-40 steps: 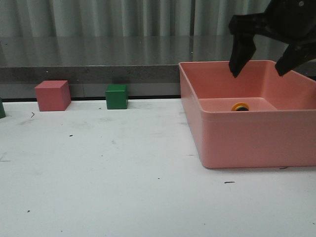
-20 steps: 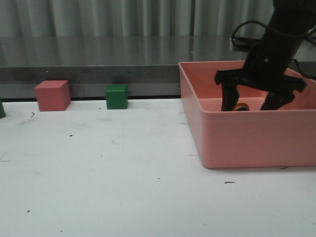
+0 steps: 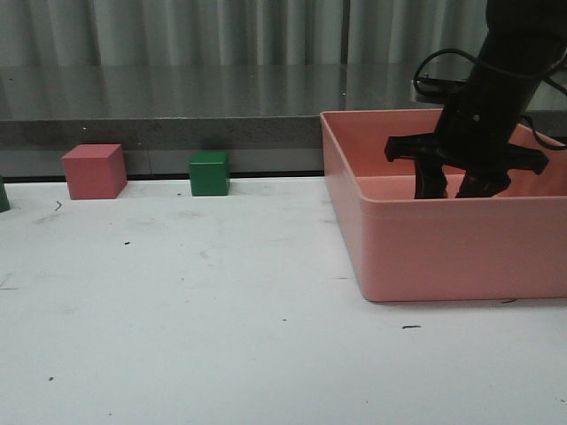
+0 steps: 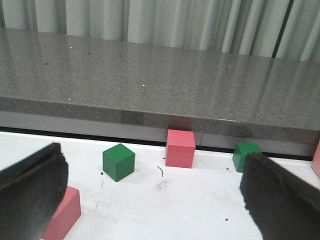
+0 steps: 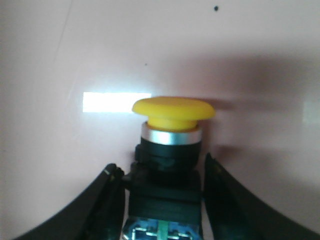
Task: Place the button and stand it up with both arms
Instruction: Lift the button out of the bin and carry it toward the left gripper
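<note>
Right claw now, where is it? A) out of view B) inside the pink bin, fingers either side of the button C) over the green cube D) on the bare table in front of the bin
B: the right claw is down in the pink bin, and its wrist view shows its fingers flanking the button.

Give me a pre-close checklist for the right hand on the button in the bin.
1. Right hand inside the pink bin: ok.
2. Button between the fingers, one each side of its black body: ok.
3. Fingers closed on the body: not ok, narrow gaps show.
4. Yellow cap clear of the fingers: ok.
5. Left hand open, over the white table, away from the bin: ok.
6. Button lying or upright: cannot tell.
</note>
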`<act>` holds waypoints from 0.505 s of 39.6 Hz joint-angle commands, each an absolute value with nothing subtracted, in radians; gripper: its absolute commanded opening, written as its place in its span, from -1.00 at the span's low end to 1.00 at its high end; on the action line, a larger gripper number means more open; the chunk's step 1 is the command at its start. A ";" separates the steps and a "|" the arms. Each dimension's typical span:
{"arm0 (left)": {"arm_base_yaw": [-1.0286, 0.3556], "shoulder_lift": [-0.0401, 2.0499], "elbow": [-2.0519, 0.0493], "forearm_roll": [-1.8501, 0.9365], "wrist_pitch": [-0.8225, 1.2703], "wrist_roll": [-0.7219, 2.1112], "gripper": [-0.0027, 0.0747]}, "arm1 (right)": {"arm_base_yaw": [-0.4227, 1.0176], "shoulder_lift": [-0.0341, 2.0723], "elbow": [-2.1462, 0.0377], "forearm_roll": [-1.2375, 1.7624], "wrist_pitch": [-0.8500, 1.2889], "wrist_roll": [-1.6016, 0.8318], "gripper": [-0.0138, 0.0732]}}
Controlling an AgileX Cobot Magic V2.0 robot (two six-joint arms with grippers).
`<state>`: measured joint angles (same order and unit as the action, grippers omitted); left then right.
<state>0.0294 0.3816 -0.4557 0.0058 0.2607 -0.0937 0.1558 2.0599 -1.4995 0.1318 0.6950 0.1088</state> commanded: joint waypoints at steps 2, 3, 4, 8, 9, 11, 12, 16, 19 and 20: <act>0.031 0.395 -0.493 0.000 0.186 -0.102 0.81 | 0.150 1.995 -1.532 0.133 0.694 0.111 -0.19; 0.031 0.395 -0.493 0.000 0.186 -0.102 0.81 | 0.150 1.991 -1.532 0.133 0.695 0.111 -0.19; 0.031 0.395 -0.493 0.000 0.186 -0.102 0.81 | 0.150 1.986 -1.532 0.133 0.696 0.111 -0.19; 0.031 0.395 -0.493 0.000 0.186 -0.102 0.81 | 0.150 1.938 -1.532 0.133 0.692 0.111 -0.19; 0.031 0.395 -0.493 0.000 0.186 -0.102 0.81 | 0.150 1.923 -1.532 0.133 0.690 0.111 -0.19; 0.031 0.395 -0.493 0.000 0.186 -0.102 0.80 | 0.151 1.884 -1.532 0.133 0.685 0.110 -0.19; 0.031 0.395 -0.493 0.000 0.186 -0.102 0.81 | 0.153 1.861 -1.532 0.133 0.683 0.110 -0.19; 0.031 0.395 -0.493 0.000 0.186 -0.102 0.81 | 0.164 1.774 -1.532 0.133 0.664 0.110 -0.19; 0.031 0.395 -0.493 0.000 0.186 -0.102 0.81 | 0.179 1.705 -1.532 0.133 0.658 0.110 -0.19; 0.031 0.395 -0.493 0.000 0.186 -0.102 0.80 | 0.189 1.679 -1.532 0.133 0.658 0.110 -0.19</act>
<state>0.0294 0.3816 -0.4557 0.0058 0.2621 -0.0937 0.1674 1.8040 -1.4995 0.1318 0.7099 0.1088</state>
